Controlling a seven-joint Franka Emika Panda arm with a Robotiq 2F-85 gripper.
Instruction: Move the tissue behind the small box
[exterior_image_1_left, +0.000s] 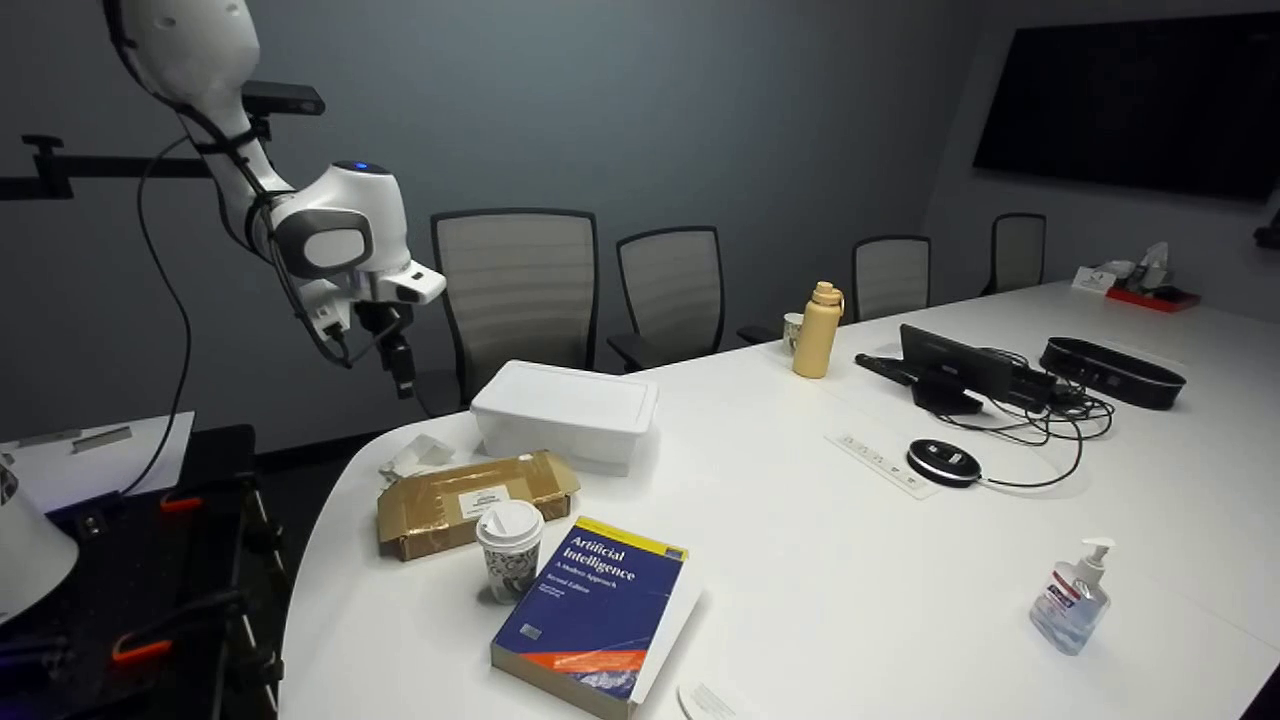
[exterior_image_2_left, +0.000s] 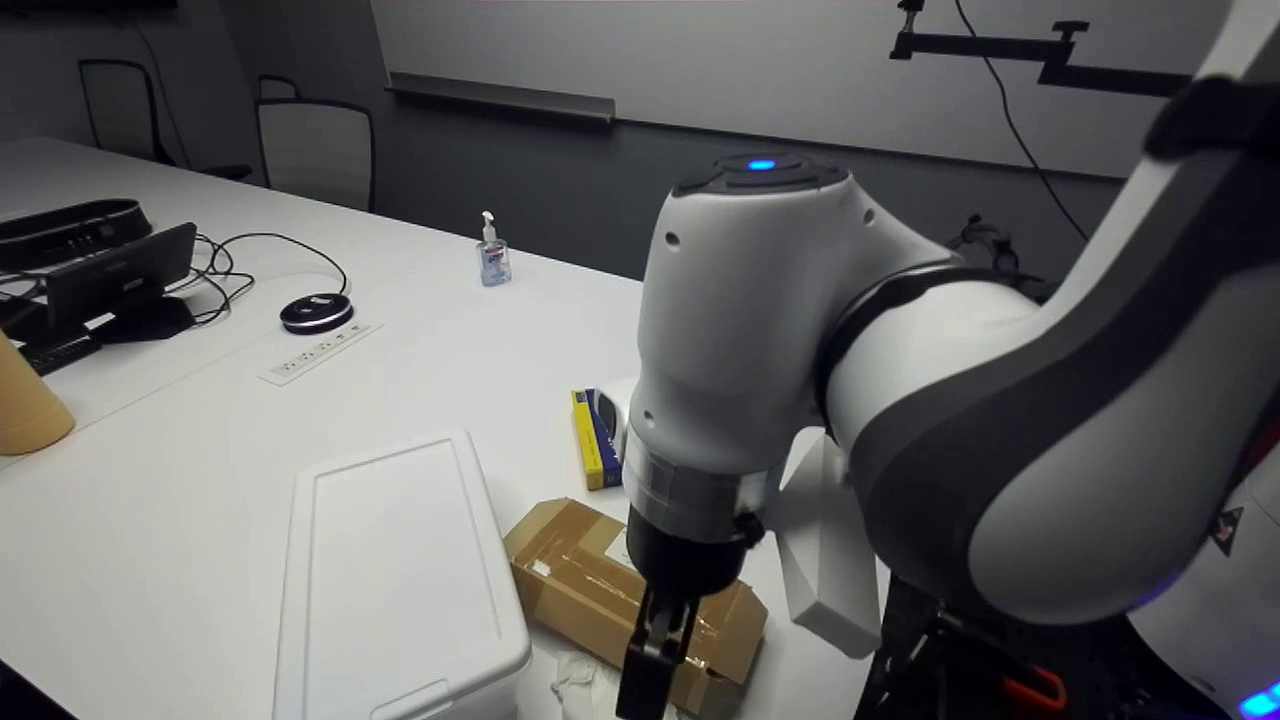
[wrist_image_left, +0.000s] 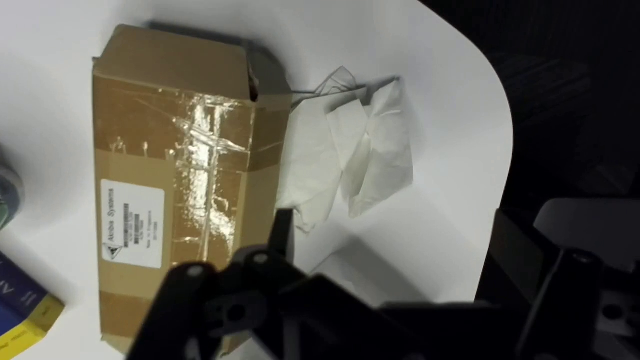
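Table (exterior_image_1_left: 800, 560) with a white top, in both exterior views and the wrist view. Tissue (wrist_image_left: 345, 150), white, crumpled and partly folded over, on the tabletop near its curved edge: in the wrist view, just before three o'clock from the cardboard box (wrist_image_left: 182, 175) and beside its long side, contact impossible to tell; in an exterior view, tissue (exterior_image_1_left: 418, 456) at ten o'clock from the same box. Gripper (wrist_image_left: 393, 225), black, raised above the table and wide, with fingers (wrist_image_left: 283, 234) well apart and tabletop visible in the gap; in an exterior view, at eleven o'clock from the cardboard box, below the white arm (exterior_image_1_left: 345, 210). In the same view, white storage box (exterior_image_1_left: 565, 405), lid on, between one and two o'clock from the cardboard box. Paper cup (exterior_image_1_left: 511, 560), patterned, upright and lidded, at five o'clock from the cardboard box, near it. Blue book (exterior_image_1_left: 598, 612), cover up, at four o'clock from the cup. Sanitizer bottle (exterior_image_1_left: 1072, 602), pump uppermost, at three o'clock from the book, well apart. Tan bottle (exterior_image_1_left: 818, 335), upright, farther across the table, shortly after one o'clock from the book.
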